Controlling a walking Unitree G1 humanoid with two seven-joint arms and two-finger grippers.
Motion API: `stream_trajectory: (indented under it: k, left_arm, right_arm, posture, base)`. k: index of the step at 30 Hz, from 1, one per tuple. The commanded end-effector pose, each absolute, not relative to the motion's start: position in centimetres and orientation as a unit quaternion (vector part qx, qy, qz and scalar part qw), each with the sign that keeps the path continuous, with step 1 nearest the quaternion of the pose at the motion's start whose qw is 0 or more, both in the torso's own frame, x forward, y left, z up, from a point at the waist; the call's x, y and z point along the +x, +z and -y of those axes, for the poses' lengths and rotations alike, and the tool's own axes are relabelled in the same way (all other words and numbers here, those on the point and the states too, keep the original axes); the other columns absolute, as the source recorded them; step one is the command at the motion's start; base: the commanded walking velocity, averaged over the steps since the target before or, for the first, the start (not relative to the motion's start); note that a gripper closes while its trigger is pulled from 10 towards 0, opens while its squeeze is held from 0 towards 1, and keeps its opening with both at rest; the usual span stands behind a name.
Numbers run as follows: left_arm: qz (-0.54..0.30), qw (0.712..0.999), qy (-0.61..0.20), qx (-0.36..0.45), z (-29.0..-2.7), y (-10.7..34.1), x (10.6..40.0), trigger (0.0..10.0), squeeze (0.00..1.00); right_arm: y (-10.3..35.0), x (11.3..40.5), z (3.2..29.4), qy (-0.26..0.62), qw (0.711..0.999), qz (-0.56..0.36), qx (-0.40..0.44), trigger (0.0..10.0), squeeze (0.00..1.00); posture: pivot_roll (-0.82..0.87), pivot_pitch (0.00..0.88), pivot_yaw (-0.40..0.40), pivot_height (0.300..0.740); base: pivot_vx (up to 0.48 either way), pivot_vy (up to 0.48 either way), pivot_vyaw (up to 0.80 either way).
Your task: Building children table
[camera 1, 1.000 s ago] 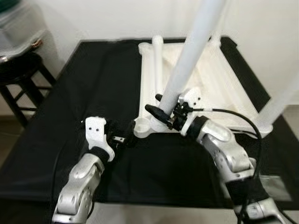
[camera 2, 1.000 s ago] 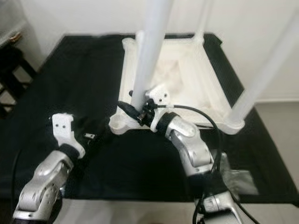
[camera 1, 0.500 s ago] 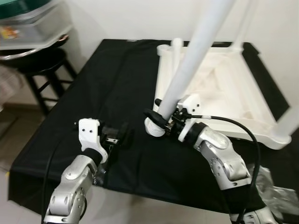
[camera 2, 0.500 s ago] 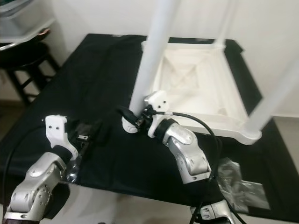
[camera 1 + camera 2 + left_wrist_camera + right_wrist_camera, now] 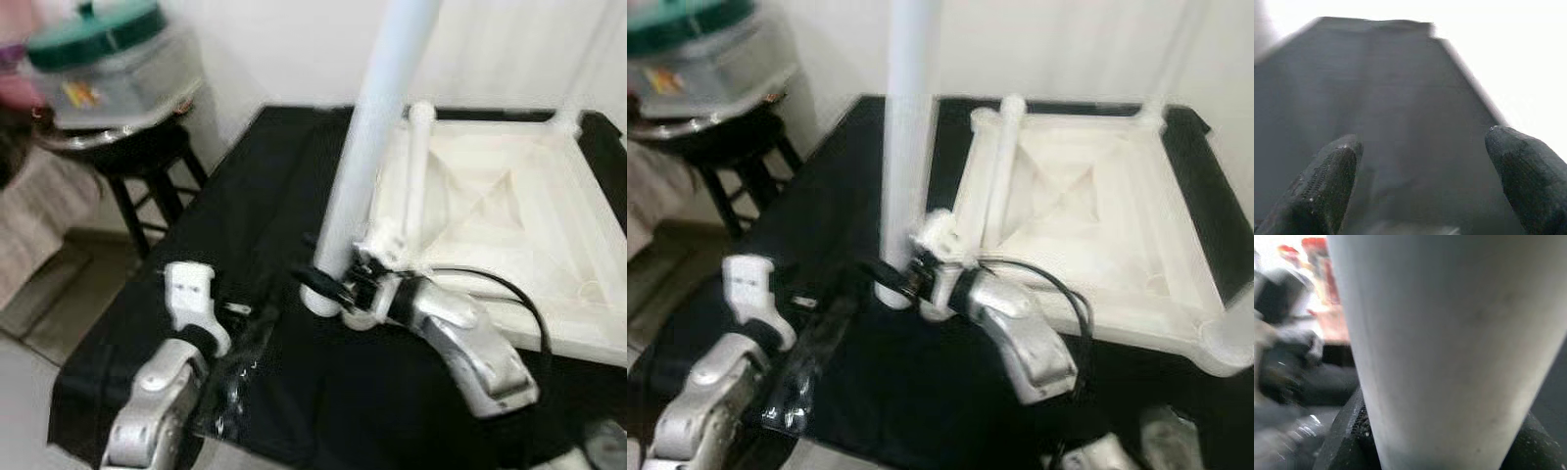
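Note:
A white children's table (image 5: pixel 509 206) lies upside down on a black cloth (image 5: pixel 265 186). My right gripper (image 5: pixel 328 284) is shut on the lower end of a long white leg (image 5: pixel 367 147), which stands almost upright at the frame's near left corner. In the right wrist view the leg (image 5: pixel 1449 333) sits between the fingers (image 5: pixel 1347 431). Whether its foot sits in the corner socket is hidden. A second white leg (image 5: pixel 1004 147) lies along the frame's left side. My left gripper (image 5: pixel 1422 142) is open over the cloth to the left of the leg, holding nothing.
A black stool (image 5: pixel 147 166) stands at the left and carries a clear tub with a green lid (image 5: pixel 108 59). A clear plastic bag (image 5: pixel 235 382) lies at the cloth's near left edge. Another upright table leg rises at the back, in front of the white wall.
The camera has swung left and closer, so the whole picture has shifted. The leg in my right gripper stands more upright than before. My left gripper stays open beside it.

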State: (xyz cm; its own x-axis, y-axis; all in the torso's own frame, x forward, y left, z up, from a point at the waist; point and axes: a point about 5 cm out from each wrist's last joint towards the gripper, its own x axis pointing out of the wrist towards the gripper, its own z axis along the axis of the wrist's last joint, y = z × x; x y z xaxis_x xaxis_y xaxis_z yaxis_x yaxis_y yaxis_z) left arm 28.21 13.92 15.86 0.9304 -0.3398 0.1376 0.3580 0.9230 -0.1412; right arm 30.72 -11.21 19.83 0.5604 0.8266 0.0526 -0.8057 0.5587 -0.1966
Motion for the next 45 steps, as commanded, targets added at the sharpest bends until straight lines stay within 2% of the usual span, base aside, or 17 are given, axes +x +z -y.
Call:
stream_trajectory:
  k: [1, 2, 4, 6, 9, 10, 12, 13, 15, 21, 31, 40, 45]
  left_arm:
    - [0.044, 0.983, -0.163, -0.077, -14.8, 15.4, 28.1, 10.0, 0.00]
    - [0.044, 0.982, -0.164, -0.078, -14.7, 15.4, 28.1, 10.0, 0.00]
    - [0.044, 0.982, -0.164, -0.078, -14.6, 15.3, 28.1, 10.0, 0.00]
    - [0.048, 0.983, -0.158, -0.080, -14.7, 15.4, 28.1, 10.0, 0.00]
    - [0.049, 0.983, -0.156, -0.081, -14.7, 15.5, 28.1, 10.0, 0.00]
    - [0.049, 0.984, -0.155, -0.076, -14.8, 15.5, 28.1, 10.0, 0.00]
    - [0.049, 0.984, -0.155, -0.076, -14.8, 15.5, 28.1, 10.0, 0.00]
    - [0.050, 0.984, -0.156, -0.073, -14.8, 15.5, 27.9, 10.0, 0.00]
    - [0.045, 0.983, -0.165, -0.064, -14.8, 15.4, 27.5, 10.0, 0.00]
    - [0.039, 0.983, -0.167, -0.061, -14.6, 15.1, 26.7, 10.0, 0.00]
    - [0.038, 0.990, -0.128, -0.050, -15.3, 15.2, 26.2, 10.0, 0.00]
    - [0.045, 0.994, -0.086, -0.040, -16.5, 15.7, 26.0, 10.0, 0.00]
    - [0.045, 0.996, -0.073, -0.035, -17.0, 16.0, 25.7, 10.0, 0.00]
  right_arm:
    - [20.7, 30.2, 10.0, 0.496, 0.861, 0.090, -0.073, 10.0, 0.00]
    - [20.9, 30.0, 10.2, 0.513, 0.850, 0.087, -0.080, 10.0, 0.00]
    - [20.9, 30.0, 10.3, 0.519, 0.846, 0.085, -0.082, 10.0, 0.00]
    - [20.8, 29.2, 10.6, 0.562, 0.819, 0.071, -0.090, 10.0, 0.00]
    - [20.8, 28.8, 10.7, 0.580, 0.807, 0.064, -0.091, 10.0, 0.00]
    - [20.7, 28.3, 11.1, 0.607, 0.787, 0.051, -0.097, 10.0, 0.00]
    - [20.7, 28.3, 11.1, 0.607, 0.787, 0.051, -0.097, 10.0, 0.00]
    - [20.7, 27.8, 11.6, 0.636, 0.763, 0.034, -0.108, 10.0, 0.00]
    - [21.3, 28.0, 12.5, 0.663, 0.738, 0.017, -0.129, 10.0, 0.00]
    - [22.5, 29.1, 12.3, 0.671, 0.725, 0.026, -0.150, 10.0, 0.00]
    - [22.4, 30.1, 11.2, 0.684, 0.718, 0.026, -0.128, 10.0, 0.00]
    - [22.6, 30.9, 10.0, 0.718, 0.688, 0.021, -0.104, 10.0, 0.00]
    - [22.7, 31.7, 9.8, 0.735, 0.667, 0.004, -0.121, 10.0, 0.00]
  posture:
    - [0.02, 0.139, 0.065, 0.740]
    - [0.02, 0.142, 0.062, 0.740]
    - [0.02, 0.142, 0.062, 0.740]
    - [0.02, 0.144, 0.062, 0.740]
    - [0.02, 0.144, 0.062, 0.740]
    - [0.02, 0.148, 0.061, 0.740]
    - [0.02, 0.148, 0.061, 0.740]
    - [0.02, 0.150, 0.060, 0.740]
    - [0.02, 0.161, 0.054, 0.740]
    - [0.03, 0.180, 0.051, 0.740]
    - [0.04, 0.215, 0.054, 0.740]
    - [0.05, 0.242, 0.045, 0.740]
    - [0.07, 0.266, 0.036, 0.740]
  base:
    - [0.255, 0.000, 0.00]
    - [0.259, 0.000, 0.00]
    - [0.259, 0.000, 0.00]
    - [0.000, 0.000, 0.00]
    - [0.000, 0.000, 0.00]
    - [0.000, 0.000, 0.00]
    - [0.000, 0.000, 0.00]
    - [0.000, 0.000, 0.00]
    - [0.000, -0.157, 0.00]
    - [0.000, -0.419, 0.00]
    - [0.000, 0.000, 0.00]
    - [0.000, 0.000, 0.00]
    - [0.000, 0.000, 0.00]
